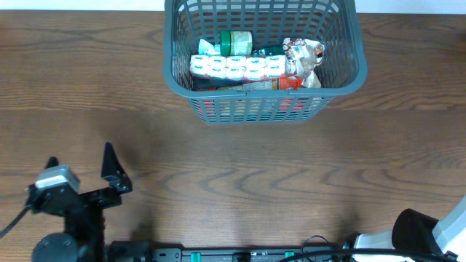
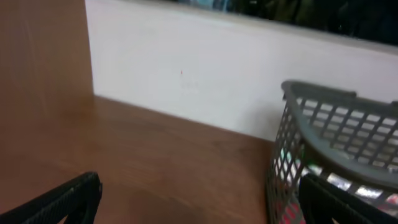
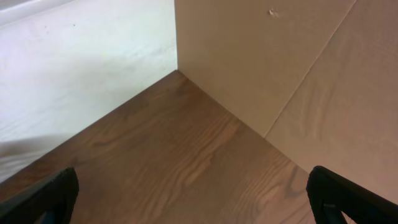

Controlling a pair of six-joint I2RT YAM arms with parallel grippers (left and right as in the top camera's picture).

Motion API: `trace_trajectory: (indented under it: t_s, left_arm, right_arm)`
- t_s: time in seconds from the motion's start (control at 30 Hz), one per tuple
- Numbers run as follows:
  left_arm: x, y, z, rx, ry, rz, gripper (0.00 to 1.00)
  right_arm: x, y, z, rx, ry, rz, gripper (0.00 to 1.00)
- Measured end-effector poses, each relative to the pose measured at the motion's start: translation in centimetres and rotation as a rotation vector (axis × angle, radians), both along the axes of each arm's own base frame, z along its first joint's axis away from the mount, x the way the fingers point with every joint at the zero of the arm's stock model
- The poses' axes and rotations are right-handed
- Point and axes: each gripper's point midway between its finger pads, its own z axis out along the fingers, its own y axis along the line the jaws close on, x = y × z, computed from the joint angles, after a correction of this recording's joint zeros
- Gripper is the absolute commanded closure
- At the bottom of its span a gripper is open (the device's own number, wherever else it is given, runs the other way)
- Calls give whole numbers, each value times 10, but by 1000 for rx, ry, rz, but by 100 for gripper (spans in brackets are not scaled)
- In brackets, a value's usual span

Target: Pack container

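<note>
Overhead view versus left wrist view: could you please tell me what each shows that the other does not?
Only overhead: a look down into the container, where a white multipack and a crinkled packet lie. Only left wrist: a brown panel. Both: the white wall behind the table, the container's lattice wall, the wooden table and the open left gripper.

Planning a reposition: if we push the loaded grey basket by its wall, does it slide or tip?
Likely slides: the basket is wide, its groceries lie low, and the wooden table looks smooth. The slotted walls may flex slightly and keep it light.
</note>
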Motion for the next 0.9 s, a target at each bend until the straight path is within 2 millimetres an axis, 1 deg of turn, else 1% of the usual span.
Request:
trace_trajectory:
  t_s: [0.13,0.27,0.4,0.43,0.5,0.7,0.8,0.9]
  left_arm:
    - [16,-1,-35,-38,17,1,1]
    - [28,-3,-62,-61,30,-2,1]
    - [32,-3,-82,-80,43,-2,1]
    - [32,-4,-85,-84,42,-2,2]
    - [30,-3,-85,-90,25,-3,1]
    - [22,-3,-75,-106,-47,-5,1]
    - [23,-3,-83,-105,-33,-4,1]
    - [27,-2,-97,-104,-5,4,1]
  right_arm:
    - [0,0,0,0,0,0,1]
    - [0,0,0,0,0,0,1]
    - [0,0,0,0,0,0,1]
    - [0,0,0,0,0,0,1]
    - [0,0,0,0,0,0,1]
    - [0,0,0,0,0,0,1]
    - [0,0,0,0,0,0,1]
    - [0,0,0,0,0,0,1]
